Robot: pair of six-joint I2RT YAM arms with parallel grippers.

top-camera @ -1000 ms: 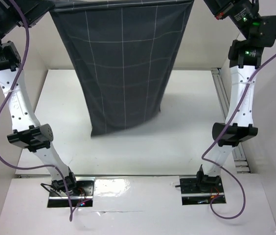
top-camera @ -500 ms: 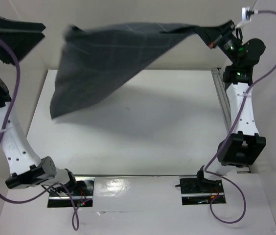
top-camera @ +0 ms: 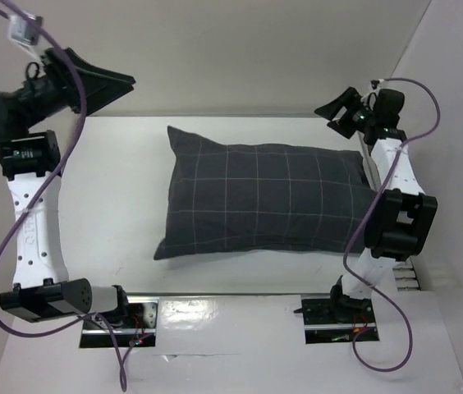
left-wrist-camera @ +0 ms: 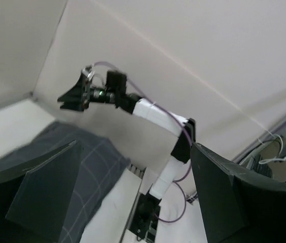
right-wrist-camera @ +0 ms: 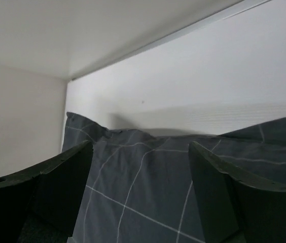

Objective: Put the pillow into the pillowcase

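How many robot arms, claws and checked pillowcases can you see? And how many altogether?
Robot arms: 2 (left arm, right arm)
Claws: 2 (left claw, right claw, both open)
Checked pillowcase: 1
Total: 5

Pillowcase (top-camera: 264, 197) — dark charcoal, thin light windowpane grid — lies flat at the middle of the table (top-camera: 108, 205), long side across, thin and empty; far-left corner peaked.

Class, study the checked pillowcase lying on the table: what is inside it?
The pillowcase lies thin and flat on the table, so nothing fills it. No white pillow shows anywhere; the dark fabric has nothing inside.
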